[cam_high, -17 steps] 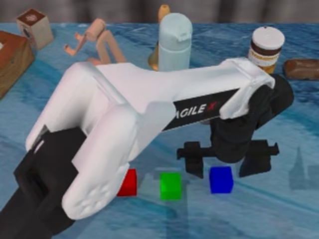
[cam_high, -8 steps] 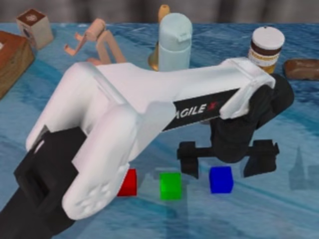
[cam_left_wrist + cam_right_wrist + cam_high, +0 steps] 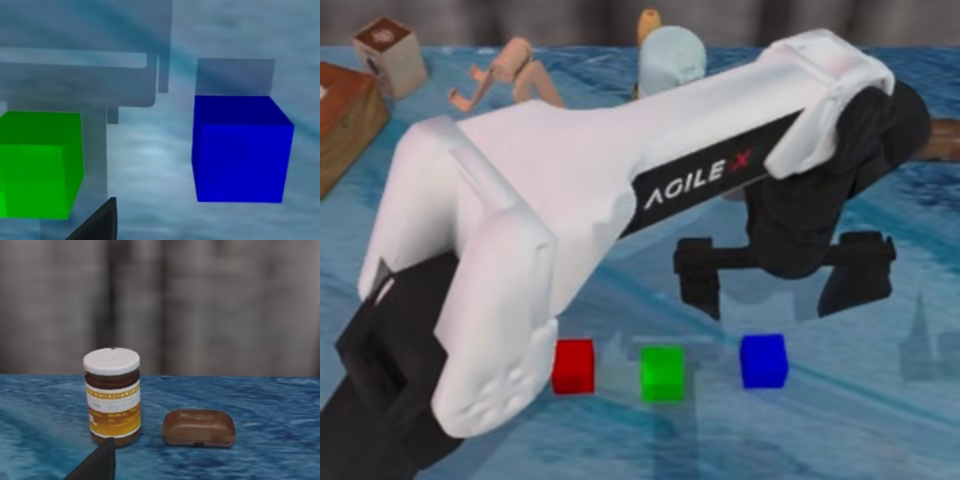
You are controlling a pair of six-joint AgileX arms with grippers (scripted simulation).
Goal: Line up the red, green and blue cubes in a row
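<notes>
**Red, green and blue cubes: in a row on the near tabletop, left claw open above them**

The red cube (image 3: 573, 366), green cube (image 3: 662, 373) and blue cube (image 3: 763, 360) sit in a left-to-right line on the near part of the blue tabletop (image 3: 880, 420), each apart from its neighbour. The gap between green and blue is wider than that between red and green. All three rest flat; nothing touches them.

The left claw (image 3: 783, 278) hangs above the tabletop, just beyond the blue cube. Its fingers are spread wide and hold nothing. The left wrist view looks down on the green cube (image 3: 37, 165) and blue cube (image 3: 241, 150) with bare tabletop between them.

The right arm does not appear in the top view; the state of its claw cannot be told. Its wrist view faces a white-lidded jar (image 3: 112, 397) and a brown oval soap-like bar (image 3: 199, 428) just beside it.

At the far edge stand a pale bottle (image 3: 670, 55), a wooden mannequin figure (image 3: 510, 75) and a beige box with patterned top (image 3: 390, 55).
</notes>
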